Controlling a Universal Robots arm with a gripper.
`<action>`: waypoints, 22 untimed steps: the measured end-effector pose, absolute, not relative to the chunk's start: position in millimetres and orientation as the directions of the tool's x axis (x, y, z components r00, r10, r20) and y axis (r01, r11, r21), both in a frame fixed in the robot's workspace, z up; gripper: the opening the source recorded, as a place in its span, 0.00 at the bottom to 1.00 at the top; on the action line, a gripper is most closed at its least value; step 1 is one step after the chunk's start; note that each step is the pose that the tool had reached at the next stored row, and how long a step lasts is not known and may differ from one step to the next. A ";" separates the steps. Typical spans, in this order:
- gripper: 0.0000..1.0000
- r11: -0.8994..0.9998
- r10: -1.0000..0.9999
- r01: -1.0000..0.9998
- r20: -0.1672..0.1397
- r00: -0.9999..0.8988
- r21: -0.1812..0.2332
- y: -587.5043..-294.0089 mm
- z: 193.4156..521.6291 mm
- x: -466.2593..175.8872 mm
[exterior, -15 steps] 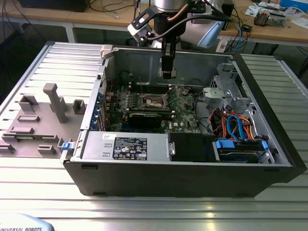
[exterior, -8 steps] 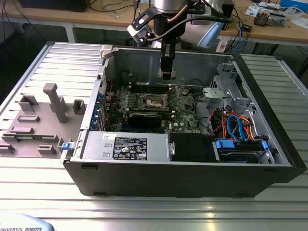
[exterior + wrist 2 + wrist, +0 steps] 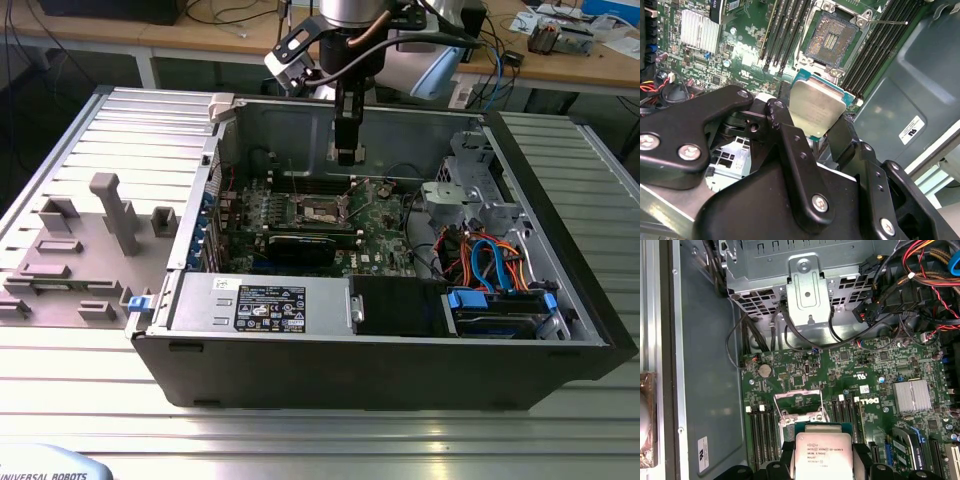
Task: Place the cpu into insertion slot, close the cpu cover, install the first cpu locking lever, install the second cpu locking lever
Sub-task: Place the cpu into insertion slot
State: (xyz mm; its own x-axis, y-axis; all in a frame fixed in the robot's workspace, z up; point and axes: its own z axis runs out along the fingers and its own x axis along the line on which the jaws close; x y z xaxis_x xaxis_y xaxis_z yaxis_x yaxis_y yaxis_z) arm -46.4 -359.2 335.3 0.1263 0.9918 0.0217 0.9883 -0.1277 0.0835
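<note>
**Open computer case (image 3: 400, 372) lying on its side on the bench (image 3: 300, 440).** The motherboard (image 3: 385, 240) faces upward, so you can reach it from above.

- **Claw:** The claw (image 3: 347, 150) hangs inside the case over the middle of the board. In both wrist views its two black fingers (image 3: 781, 122) are clamped on opposite edges of the cpu (image 3: 816, 106), metal top up. An edge grip of this kind likely keeps the underside free and the chip flat for a square descent.
- **Insertion slot:** The insertion slot (image 3: 832, 39) lies between the two banks of memory slots (image 3: 785, 35). Its contact field is exposed and nothing is seated in it.
- **Cpu position:** The cpu is held above the board, near the slot and not touching it.
- **Cover and lever:** In the first wrist view the cpu cover (image 3: 801, 414) appears swung up from the slot, which would explain the bare socket. A thin locking lever (image 3: 887, 22) stands out sideways, apparently released.

Judged from this, you are in the first step: the chip is carried and not yet placed.
</note>
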 end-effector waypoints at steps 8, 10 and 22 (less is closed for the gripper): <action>0.54 -0.139 0.990 0.987 0.022 0.137 0.084 -359.2 334.8 -46.9; 0.54 -0.144 0.989 0.986 0.022 0.143 0.084 -359.2 334.7 -47.3; 0.54 -0.167 0.986 0.982 0.022 0.166 0.084 -359.2 334.2 -50.3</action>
